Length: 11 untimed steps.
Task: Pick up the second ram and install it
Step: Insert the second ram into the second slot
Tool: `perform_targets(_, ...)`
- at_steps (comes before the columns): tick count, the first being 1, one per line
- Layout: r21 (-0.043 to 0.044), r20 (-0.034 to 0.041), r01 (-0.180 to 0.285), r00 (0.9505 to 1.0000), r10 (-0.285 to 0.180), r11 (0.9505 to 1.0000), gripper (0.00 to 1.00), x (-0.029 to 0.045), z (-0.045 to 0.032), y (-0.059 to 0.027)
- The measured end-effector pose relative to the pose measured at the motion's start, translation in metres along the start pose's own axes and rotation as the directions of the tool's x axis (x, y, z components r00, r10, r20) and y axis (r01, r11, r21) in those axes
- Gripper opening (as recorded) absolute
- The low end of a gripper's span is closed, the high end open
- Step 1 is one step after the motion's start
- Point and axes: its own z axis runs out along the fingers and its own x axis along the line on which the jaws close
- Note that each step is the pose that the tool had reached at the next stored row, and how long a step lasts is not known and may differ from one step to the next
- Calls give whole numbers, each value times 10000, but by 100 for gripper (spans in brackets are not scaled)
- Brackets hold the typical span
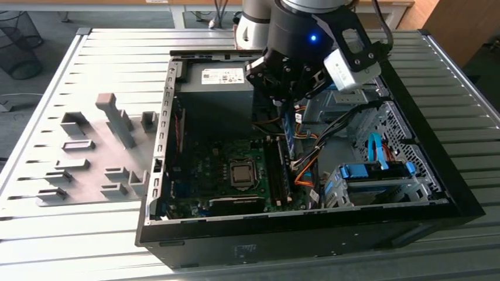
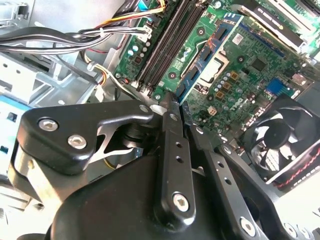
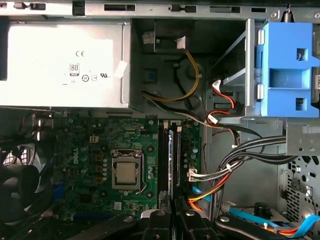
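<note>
My black metal fingers (image 2: 175, 112) pinch long thin blue-green ram stick (image 1: 288, 130) upright, inside open black computer case (image 1: 437, 199), above black memory slots (image 3: 163, 160) on green board (image 3: 95, 150). Risk: stick tilted, misses slot, bends. Orange wires (image 1: 306, 170) close, could snag.

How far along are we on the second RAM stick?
Pickup looks done: the gripper is shut on the second ram, holding it edge-down over the open computer case. In the first wrist view the stick hangs above the memory slots. Left: seating it; it is not pressed home yet.
</note>
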Motion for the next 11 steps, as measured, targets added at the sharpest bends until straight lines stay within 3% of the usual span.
perform_targets(11, 0, -3, 41, 10000, -41, 10000, 14, -1, 199, -18)
